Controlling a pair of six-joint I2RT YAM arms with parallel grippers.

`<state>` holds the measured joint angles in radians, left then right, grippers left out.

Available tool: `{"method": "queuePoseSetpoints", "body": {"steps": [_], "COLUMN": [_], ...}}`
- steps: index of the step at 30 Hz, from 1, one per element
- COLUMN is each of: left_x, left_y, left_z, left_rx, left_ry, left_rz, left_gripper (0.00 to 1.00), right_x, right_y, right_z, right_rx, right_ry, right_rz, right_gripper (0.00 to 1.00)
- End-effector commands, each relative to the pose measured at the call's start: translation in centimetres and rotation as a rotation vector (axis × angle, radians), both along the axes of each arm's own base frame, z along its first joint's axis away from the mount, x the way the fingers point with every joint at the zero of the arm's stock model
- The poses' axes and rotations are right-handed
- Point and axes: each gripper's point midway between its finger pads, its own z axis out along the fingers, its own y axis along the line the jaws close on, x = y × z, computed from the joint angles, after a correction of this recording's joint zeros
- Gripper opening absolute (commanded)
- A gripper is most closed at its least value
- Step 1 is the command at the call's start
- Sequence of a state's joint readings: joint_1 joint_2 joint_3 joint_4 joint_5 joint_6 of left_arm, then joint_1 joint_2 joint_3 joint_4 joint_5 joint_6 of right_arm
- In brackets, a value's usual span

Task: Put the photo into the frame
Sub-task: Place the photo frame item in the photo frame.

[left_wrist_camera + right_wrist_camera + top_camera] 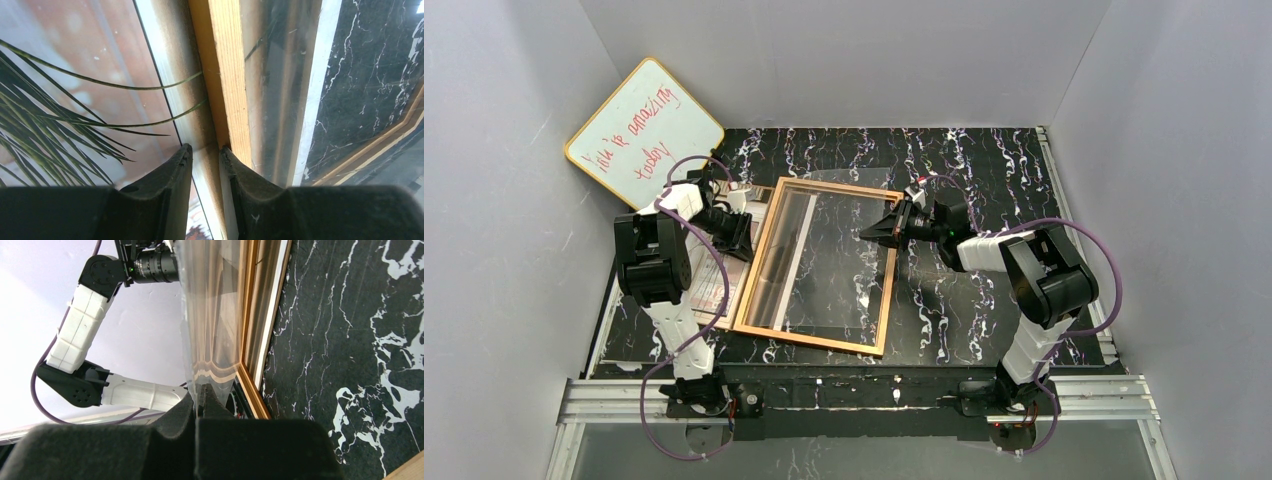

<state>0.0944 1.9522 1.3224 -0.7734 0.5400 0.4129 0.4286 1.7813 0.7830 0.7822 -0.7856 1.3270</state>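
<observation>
The left arm folds at its elbow and reaches over the left side of the frame (810, 338). The left fingers (742, 235) point down at that rail. A narrow gap shows between them. One tip sits over the photo (60, 60) and the other against the pale wood of the rail. I cannot tell whether they pinch anything.

The right arm bends at a raised elbow and its forearm runs leftward, low over the worktop (984, 180). The right fingers (200, 395) are closed almost fully on the near edge of the clear pane (210, 315), which rises tilted away from them, up off the frame's right rail.

The photo lies flat just outside the frame's left rail, directly beneath the left fingers and partly under that arm. Its thin dark green leaves fan across a blurred pink-brown ground.

The frame lies flat between the two sets of fingers. It is a thin orange-brown wooden rectangle with visible grain. The worktop is glossy black marble with white veins. Beyond the left fingers a yellow-edged whiteboard (644, 130) with red handwriting leans in the corner of the plain grey walls (844, 60).
</observation>
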Motion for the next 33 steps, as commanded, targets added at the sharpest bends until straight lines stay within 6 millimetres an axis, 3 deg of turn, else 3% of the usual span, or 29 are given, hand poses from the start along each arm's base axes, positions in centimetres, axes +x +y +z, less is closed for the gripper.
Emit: {"method": "queuePoseSetpoints", "body": {"steps": [1,15,33], "left_x": [-1.2,-1.0,-1.0], "left_y": [-0.9,-1.0,-1.5], "left_z": [0.9,0.8,0.7], "left_rx": [-0.030,-0.029,-0.032], "left_ry": [0.009,0.010,0.019], "left_rz": [-0.023,-0.019,-0.033], "left_gripper": [0.25,0.24,0.23], "right_x": [-1.1,-1.8,-0.9], "right_y": [0.0,-1.0,0.0], "right_z": [0.1,-2.1,-1.5], "right_rx": [-0.030,-0.073,-0.063], "right_ry": [-0.023,0.031,-0.036], "right_rz": [0.019,0.033,0.063], "right_gripper": [0.01,0.01,0.01]}}
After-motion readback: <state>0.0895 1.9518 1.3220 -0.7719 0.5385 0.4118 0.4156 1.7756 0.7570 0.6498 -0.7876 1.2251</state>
